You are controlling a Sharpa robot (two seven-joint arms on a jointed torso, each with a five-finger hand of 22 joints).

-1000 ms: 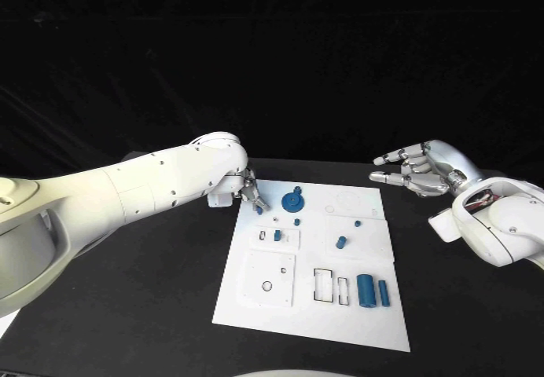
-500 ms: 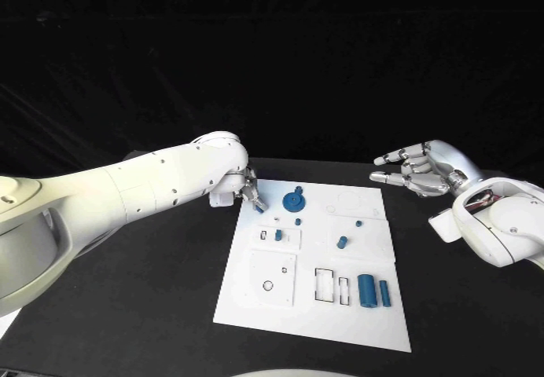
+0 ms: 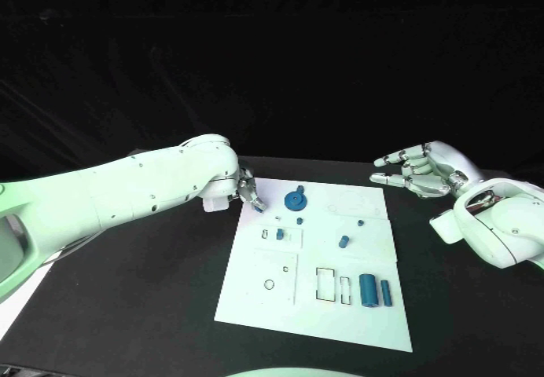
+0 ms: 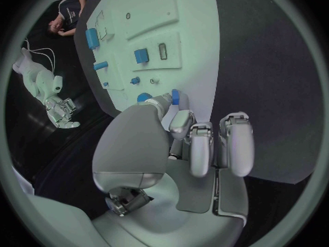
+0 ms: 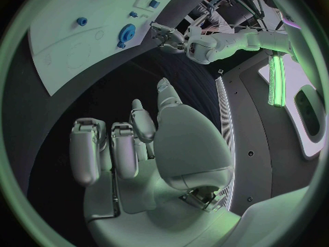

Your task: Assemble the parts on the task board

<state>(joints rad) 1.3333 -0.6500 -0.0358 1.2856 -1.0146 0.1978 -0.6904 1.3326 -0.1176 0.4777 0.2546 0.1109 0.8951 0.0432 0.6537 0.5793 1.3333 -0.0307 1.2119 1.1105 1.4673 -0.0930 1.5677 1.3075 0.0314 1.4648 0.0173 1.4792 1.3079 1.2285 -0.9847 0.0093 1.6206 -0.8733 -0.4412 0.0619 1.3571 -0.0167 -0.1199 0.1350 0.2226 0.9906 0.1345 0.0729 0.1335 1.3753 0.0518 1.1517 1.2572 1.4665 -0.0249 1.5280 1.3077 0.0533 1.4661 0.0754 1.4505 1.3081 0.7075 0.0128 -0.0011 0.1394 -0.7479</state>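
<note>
Task board [image 3: 284, 294], a white plate, is laid flat in the middle of the black worktop [image 3: 148, 314], with dark cloth hung behind it. Small blue parts are spread over the board: a round gear-like disc [image 3: 295, 201] near the far edge, a short peg [image 3: 343, 242] towards the middle, a larger cylinder [image 3: 367, 289] and a slimmer bar [image 3: 385, 293] lying side by side near the front right, just beside two empty rectangular recesses [image 3: 325, 284]. Another small blue piece [image 3: 279, 233] is seated in the raised block left of centre. The left hand [image 3: 248, 191] is held at the board's far left corner, fingers curled downward; in the left wrist view a small blue part [image 4: 175, 96] is seen at its fingertips [image 4: 180, 122], but whether it is pinched cannot be told. The right hand [image 3: 417, 171] is raised well apart from the board, off its far right corner, fingers loosely spread and nothing grasped
</note>
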